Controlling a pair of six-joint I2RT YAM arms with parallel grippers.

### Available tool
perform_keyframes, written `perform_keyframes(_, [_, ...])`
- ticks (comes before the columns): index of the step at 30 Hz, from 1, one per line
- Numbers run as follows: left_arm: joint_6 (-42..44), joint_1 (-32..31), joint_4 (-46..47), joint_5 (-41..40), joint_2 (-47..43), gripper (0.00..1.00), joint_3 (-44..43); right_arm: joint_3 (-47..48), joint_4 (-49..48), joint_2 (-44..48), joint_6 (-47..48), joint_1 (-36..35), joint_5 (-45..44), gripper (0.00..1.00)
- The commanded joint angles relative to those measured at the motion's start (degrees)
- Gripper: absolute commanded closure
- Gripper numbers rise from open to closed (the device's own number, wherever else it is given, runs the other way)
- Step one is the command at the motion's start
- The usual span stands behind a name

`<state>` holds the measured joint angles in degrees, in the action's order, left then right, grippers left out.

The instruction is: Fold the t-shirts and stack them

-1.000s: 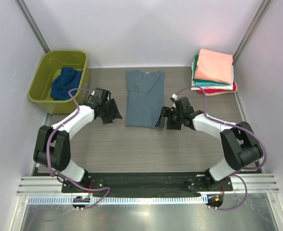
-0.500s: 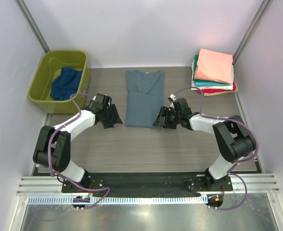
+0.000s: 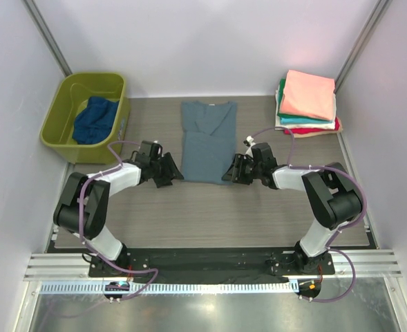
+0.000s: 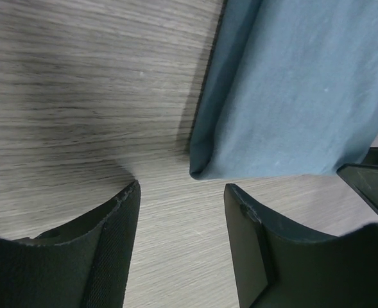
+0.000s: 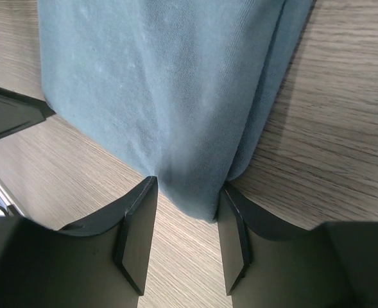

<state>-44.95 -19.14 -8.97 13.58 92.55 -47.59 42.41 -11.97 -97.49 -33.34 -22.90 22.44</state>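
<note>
A dusty grey-blue t-shirt (image 3: 206,142), folded into a long strip, lies flat at the table's middle. My left gripper (image 3: 172,173) is open just left of its near-left corner, which lies a little ahead of the fingertips in the left wrist view (image 4: 285,90); that gripper (image 4: 182,189) holds nothing. My right gripper (image 3: 232,169) is open at the near-right corner. In the right wrist view the folded corner (image 5: 176,90) sits between the open fingers of that gripper (image 5: 187,186), touching the right one. A dark navy shirt (image 3: 95,119) lies crumpled in the tub.
An olive-green tub (image 3: 59,111) stands at the back left. A stack of folded shirts with salmon pink (image 3: 308,93) on top, then teal, white and red (image 3: 317,130), sits at the back right. Grey walls close both sides.
Both grippers have moved inward along the table towards the grey-blue shirt's near corners. The right one now has the corner between its fingers. The shirt has not moved.
</note>
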Motion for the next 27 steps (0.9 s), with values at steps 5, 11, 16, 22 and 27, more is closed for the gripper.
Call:
perform_keyframes(5, [-1.4, -0.3, 6.9, 3.1, 1.9, 0.45, 0.9, -3.2, 5.6, -0.9, 2.0, 1.0, -2.3, 0.48])
perform_keyframes(11, [-1.7, -0.3, 8.1, 3.3, 3.5, 0.49, 1.2, -3.8, 7.4, 0.3, 3.4, 1.4, -3.4, 0.46])
perform_keyframes(16, [-1.8, -0.4, 8.6, 3.4, 4.1, 0.56, 1.1, -5.1, 7.0, 0.2, 3.0, 1.4, -2.9, 0.47])
perform_keyframes(22, [-2.2, -0.4, 8.7, 3.7, 5.5, 0.65, 0.9, -6.4, 6.0, 0.2, 2.8, 1.3, -2.5, 0.50])
perform_keyframes(27, [-2.2, -0.3, 8.8, 3.7, 6.0, 0.68, 0.7, -6.7, 6.9, 1.5, 3.0, 1.4, -3.0, 0.50])
